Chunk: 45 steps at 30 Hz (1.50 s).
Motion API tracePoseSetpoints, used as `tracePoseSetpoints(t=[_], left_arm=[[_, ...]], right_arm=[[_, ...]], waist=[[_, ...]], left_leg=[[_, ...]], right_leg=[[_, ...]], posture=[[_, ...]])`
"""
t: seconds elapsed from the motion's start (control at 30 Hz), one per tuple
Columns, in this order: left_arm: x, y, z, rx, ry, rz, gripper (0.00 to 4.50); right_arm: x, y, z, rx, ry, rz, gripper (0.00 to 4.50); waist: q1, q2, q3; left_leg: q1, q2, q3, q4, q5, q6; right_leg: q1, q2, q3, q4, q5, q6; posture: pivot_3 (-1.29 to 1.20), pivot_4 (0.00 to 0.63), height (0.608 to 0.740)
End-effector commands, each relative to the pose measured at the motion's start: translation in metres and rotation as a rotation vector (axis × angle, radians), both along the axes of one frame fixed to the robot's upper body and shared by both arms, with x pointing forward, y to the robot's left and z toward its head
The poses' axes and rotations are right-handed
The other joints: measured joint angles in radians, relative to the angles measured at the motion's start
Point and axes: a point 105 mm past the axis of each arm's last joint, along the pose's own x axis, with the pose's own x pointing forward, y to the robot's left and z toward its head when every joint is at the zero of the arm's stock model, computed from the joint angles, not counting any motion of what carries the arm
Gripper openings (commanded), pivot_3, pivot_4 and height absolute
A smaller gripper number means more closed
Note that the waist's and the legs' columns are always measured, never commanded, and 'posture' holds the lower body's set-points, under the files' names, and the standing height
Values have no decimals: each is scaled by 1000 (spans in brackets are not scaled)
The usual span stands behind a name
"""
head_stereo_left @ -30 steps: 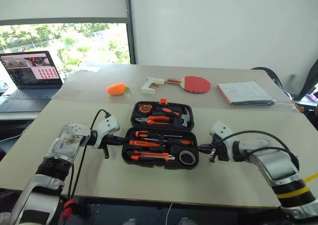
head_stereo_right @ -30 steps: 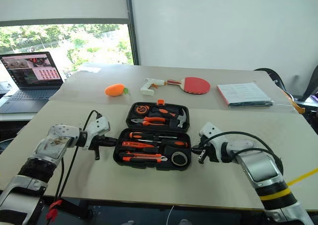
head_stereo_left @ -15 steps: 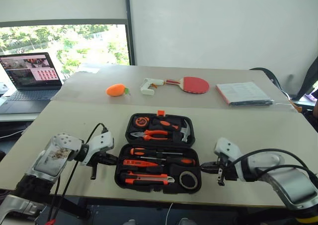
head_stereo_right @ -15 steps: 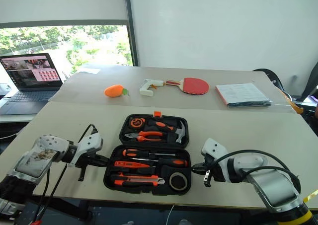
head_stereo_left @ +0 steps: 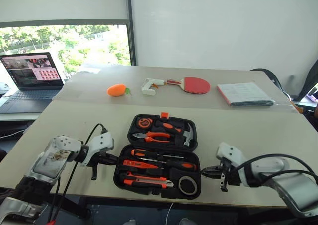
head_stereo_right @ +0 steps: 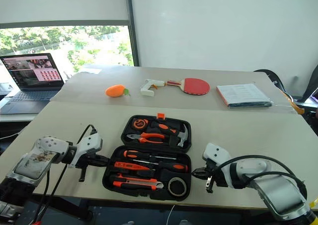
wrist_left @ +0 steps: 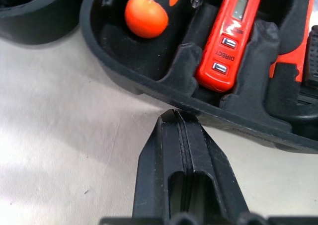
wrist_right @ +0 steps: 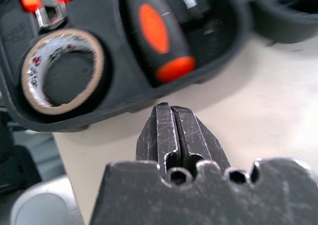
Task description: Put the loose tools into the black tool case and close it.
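Note:
The black tool case (head_stereo_left: 118, 169) lies open near the table's front edge, its lid flat behind it. In the slots of its near half lie two screwdrivers (head_stereo_left: 149, 153), a slim orange-red tool (head_stereo_left: 136, 164), a utility knife (head_stereo_left: 146, 181) and a light roll of tape (head_stereo_left: 187, 185). The lid holds pliers (head_stereo_left: 151, 135) and a hammer (head_stereo_left: 186, 130). My left gripper (head_stereo_left: 110, 159) is shut, with its tip at the case's left wall (wrist_left: 149, 88). On the other side, my right gripper (head_stereo_left: 203, 172) is shut just off the right wall, beside the tape (wrist_right: 62, 71).
On the far table lie an orange toy (head_stereo_left: 117, 89), a white glue gun (head_stereo_left: 149, 84), a red paddle (head_stereo_left: 195, 84) and a stack of papers (head_stereo_left: 245, 93). An open laptop (head_stereo_left: 31, 81) stands far left. The table's front edge runs just below the case.
Both grippers drew back toward me, and the open case came with them, nearer the front edge. Most of this happened in the first half second.

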Motion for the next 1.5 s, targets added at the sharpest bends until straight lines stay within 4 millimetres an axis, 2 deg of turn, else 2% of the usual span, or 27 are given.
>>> tracePoseSetpoints(t=[0.03,0.13,0.2,0.23,0.27,0.37,0.47,0.53,0.67,0.97,1.07,1.1,1.13,1.17,1.2,1.4,1.5], left_arm=[[21,35,18,7,2,233,1105],[34,42,35,-78,132,400,2309],[41,33,41,-132,219,475,2880],[46,25,45,-153,247,509,3321],[51,19,47,-165,268,548,3417],[67,4,52,-199,308,674,3417],[68,-17,59,-246,391,706,3417],[68,-25,59,-223,401,722,3417],[72,-26,50,-172,371,761,3417],[77,-22,49,-141,305,778,3417],[80,-28,47,-148,303,771,2693],[80,-31,46,-148,307,764,2342],[79,-33,45,-148,310,759,1978],[79,-35,44,-148,316,754,1565],[79,-37,43,-144,313,749,1480],[79,-39,42,-144,313,751,1480],[79,-38,41,-145,313,755,1480]], right_arm=[[10,-16,27,10,-63,-67,856],[26,-23,41,54,-70,-137,1973],[38,-24,46,81,-68,-183,2499],[44,-23,47,100,-56,-209,2902],[49,-22,49,121,-44,-232,3294],[63,-16,52,209,16,-308,3294],[77,-10,56,294,81,-378,3294],[84,-7,56,329,123,-415,3294],[91,-3,54,363,182,-457,3294],[90,2,41,348,237,-468,3294],[91,5,39,348,243,-470,3356],[91,5,38,348,246,-472,2831],[91,6,38,348,248,-473,2704],[92,6,37,348,252,-475,2309],[92,7,35,341,260,-477,1981],[89,13,25,306,298,-470,1981],[87,17,22,293,316,-458,1198]], waist=[[0,0,0],[-4,-1,0],[-3,-1,1],[-3,-1,1],[-1,-1,1],[2,-1,1],[0,-1,1],[-2,-1,1],[-3,-1,1],[-3,-1,1],[-3,-1,1],[-3,-1,1],[-3,-1,1],[-4,-1,1],[-4,-1,0],[-4,-1,0],[-4,-1,0]], left_leg=[[0,0,0,0,0,0],[1,1,1,0,0,0],[0,0,2,0,0,0],[0,0,2,1,0,0],[0,0,2,1,0,0],[-2,-1,2,0,0,0],[-6,-1,-1,0,0,0],[-6,-1,-3,0,0,0],[-6,-1,-3,-1,0,0],[-6,-2,-3,-1,0,-1],[-6,-2,-3,-1,0,-1],[-6,-2,-3,-1,0,-1],[-6,-1,-3,-1,0,-1],[-6,-2,-3,-1,0,-1],[-6,-2,-3,-1,0,-1],[-6,-2,-3,-1,1,-1],[-5,-2,-3,-1,1,-1]], right_leg=[[0,1,0,0,0,0],[0,2,0,0,0,-1],[0,2,0,1,0,0],[0,2,0,0,0,0],[0,2,0,0,0,0],[-1,1,-1,0,0,0],[-4,1,-1,0,0,0],[-5,1,-1,1,0,0],[-5,0,-1,1,0,0],[-5,-1,-1,1,1,0],[-5,-1,-1,1,1,0],[-5,-1,-1,1,1,0],[-5,-1,-1,1,1,0],[-5,-1,0,1,1,-1],[-5,-1,0,1,1,-1],[-5,-1,0,2,1,0],[-5,-1,0,2,1,0]], posture=[[0,150,740],[0,150,740],[0,150,740],[0,150,740],[0,150,740],[0,150,740],[0,150,740],[0,150,740],[0,150,740],[0,150,740],[0,150,740],[0,150,740],[0,150,740],[0,150,740],[0,150,740],[0,150,740],[0,150,740]])
